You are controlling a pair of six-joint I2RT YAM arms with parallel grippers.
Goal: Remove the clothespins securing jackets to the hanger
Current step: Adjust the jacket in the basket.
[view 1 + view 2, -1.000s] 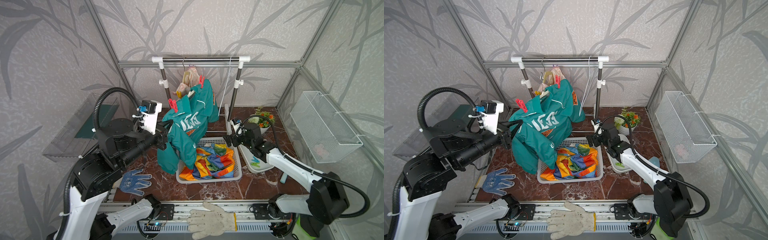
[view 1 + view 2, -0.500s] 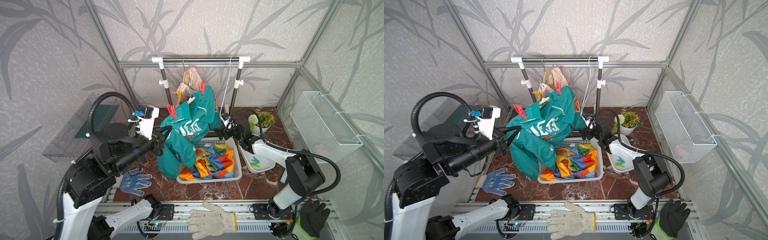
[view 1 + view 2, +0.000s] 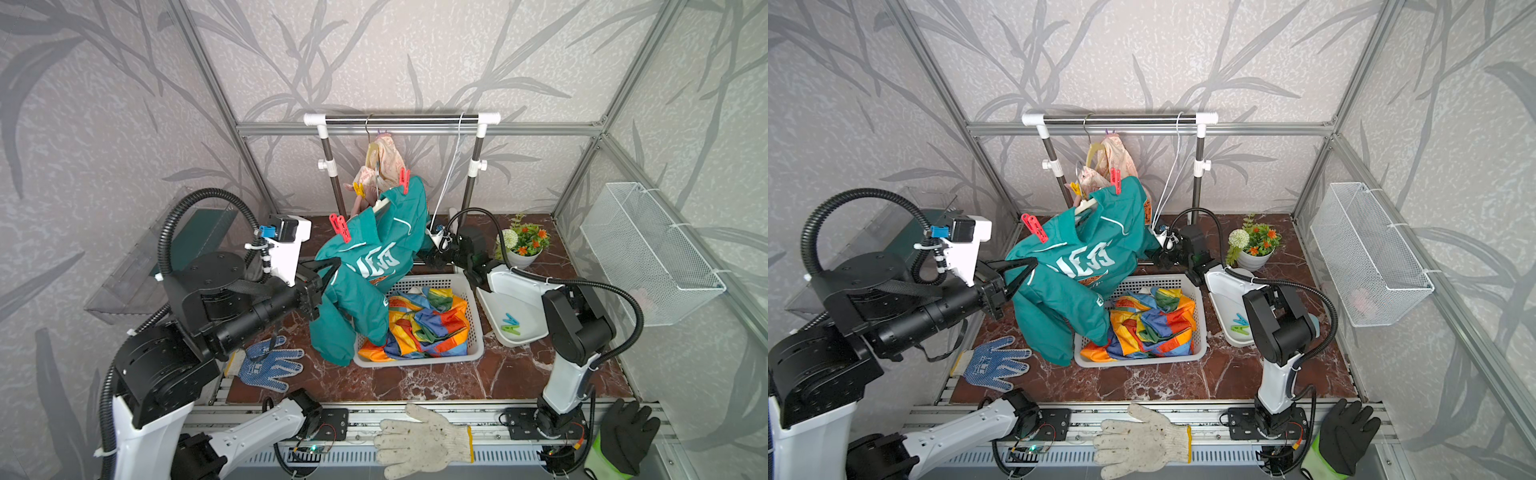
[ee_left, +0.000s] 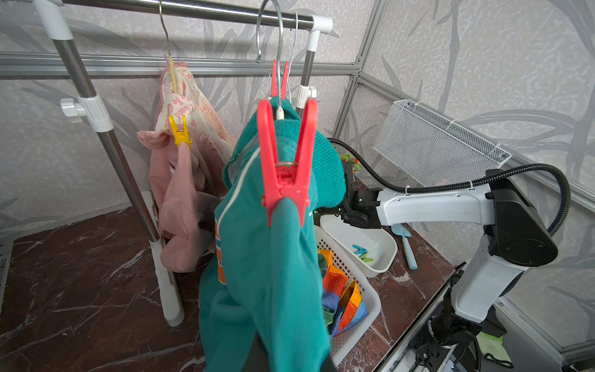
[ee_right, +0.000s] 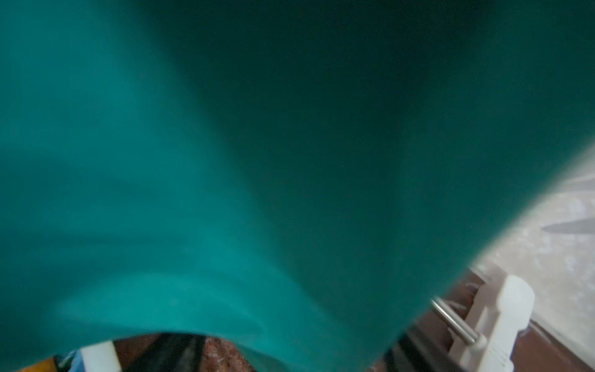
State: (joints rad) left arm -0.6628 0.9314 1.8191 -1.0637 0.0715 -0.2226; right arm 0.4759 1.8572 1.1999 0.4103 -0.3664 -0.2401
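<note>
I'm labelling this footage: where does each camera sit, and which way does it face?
Top views: high at the front, looking down at the teal jacket; both arms show.
Left wrist: on the left arm, facing a red clothespin; right arm shows.
Right wrist: pressed against teal cloth; no arm identifiable.
Shared: the white tray with loose pegs, top and left wrist views.

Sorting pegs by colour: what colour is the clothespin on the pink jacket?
Yellow clothespin, clearest in the left wrist view.

Marbled floor (image 3: 415,382) bears basket (image 3: 419,359), tub (image 3: 536,334), dotted glove (image 3: 270,363).
</note>
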